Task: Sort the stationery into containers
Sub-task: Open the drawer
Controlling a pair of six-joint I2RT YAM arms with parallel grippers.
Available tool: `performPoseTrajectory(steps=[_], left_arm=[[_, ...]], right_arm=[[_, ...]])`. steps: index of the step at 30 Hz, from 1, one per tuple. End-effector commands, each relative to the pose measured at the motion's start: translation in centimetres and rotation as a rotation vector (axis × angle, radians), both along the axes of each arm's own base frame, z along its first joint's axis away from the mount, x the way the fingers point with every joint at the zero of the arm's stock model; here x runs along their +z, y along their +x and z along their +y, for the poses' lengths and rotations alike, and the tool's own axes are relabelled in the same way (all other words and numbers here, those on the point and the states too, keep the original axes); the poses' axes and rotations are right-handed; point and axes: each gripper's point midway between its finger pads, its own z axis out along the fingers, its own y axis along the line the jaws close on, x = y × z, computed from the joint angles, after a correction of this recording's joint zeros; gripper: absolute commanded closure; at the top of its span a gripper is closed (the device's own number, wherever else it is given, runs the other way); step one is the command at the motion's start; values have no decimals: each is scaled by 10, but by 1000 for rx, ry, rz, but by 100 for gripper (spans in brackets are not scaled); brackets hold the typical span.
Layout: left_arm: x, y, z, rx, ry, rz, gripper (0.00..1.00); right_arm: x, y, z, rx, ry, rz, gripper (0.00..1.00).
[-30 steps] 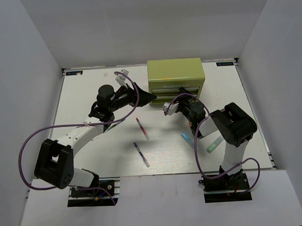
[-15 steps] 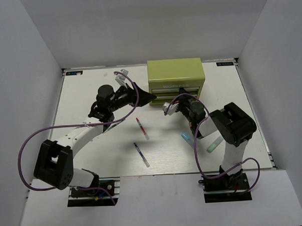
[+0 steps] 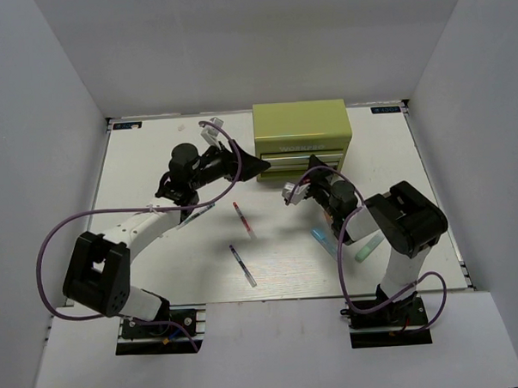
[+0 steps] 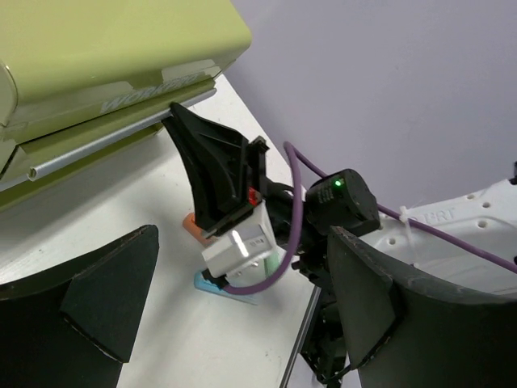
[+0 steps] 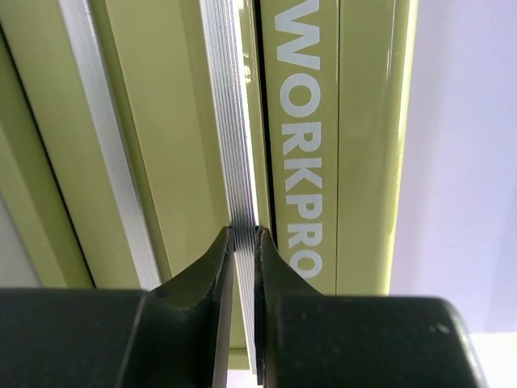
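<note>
We see the right gripper [image 5: 244, 242] closed on the upper silver handle [image 5: 234, 121] of the tool chest [image 3: 301, 123], which stands at the far edge of the counter [image 3: 137, 165]; the left gripper [image 3: 253, 166] hangs wide open, empty. A pull may slip off the thin handle or drag the unbraced chest.

We see the front of the chest [image 3: 302, 139] crowded: the right gripper [image 5: 244, 236] pinches a drawer handle [image 5: 234, 121], and the left gripper [image 3: 259, 166] hangs spread just off its left corner. Between the arms the table [image 3: 137, 165] gives us room, with a red pen [image 3: 243, 220] and a purple pen [image 3: 242, 265] lying there
</note>
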Motion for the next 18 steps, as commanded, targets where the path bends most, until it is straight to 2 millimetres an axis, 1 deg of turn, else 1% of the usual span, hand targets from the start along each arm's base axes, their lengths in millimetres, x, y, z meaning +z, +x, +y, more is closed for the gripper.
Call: performPoseTrajectory(steps=[1, 2, 4, 5, 6, 8, 9, 10, 11, 12, 14, 18], left_arm=[[17, 10, -6, -25, -24, -49, 6], [20, 12, -7, -25, -29, -60, 6], [17, 14, -8, -25, -27, -57, 6], [21, 15, -9, -25, -31, -66, 6], [23, 15, -9, -25, -40, -68, 6], [23, 15, -9, -25, -40, -68, 6], [21, 15, -9, -25, -30, -66, 6], [18, 15, -9, -25, -25, -56, 6], [18, 15, -9, -25, -25, -56, 6], [21, 16, -9, -25, -21, -64, 6], [25, 15, -8, -25, -25, -72, 6], [27, 13, -7, -25, -25, -72, 6]], right_arm=[[111, -32, -35, -64, 286, -392, 100], [111, -34, -35, -62, 287, -391, 100], [109, -37, -35, -58, 287, -383, 100], [109, -39, -36, -59, 285, -382, 100], [111, -42, -38, -60, 290, -385, 100], [108, -47, -36, -48, 289, -371, 100], [112, -50, -37, -48, 294, -380, 100], [107, -54, -37, -42, 288, -366, 100], [108, -57, -36, -37, 291, -366, 100], [109, -59, -35, -35, 296, -368, 100], [104, -64, -36, -34, 290, -354, 100], [104, -73, -37, -28, 292, -349, 100]])
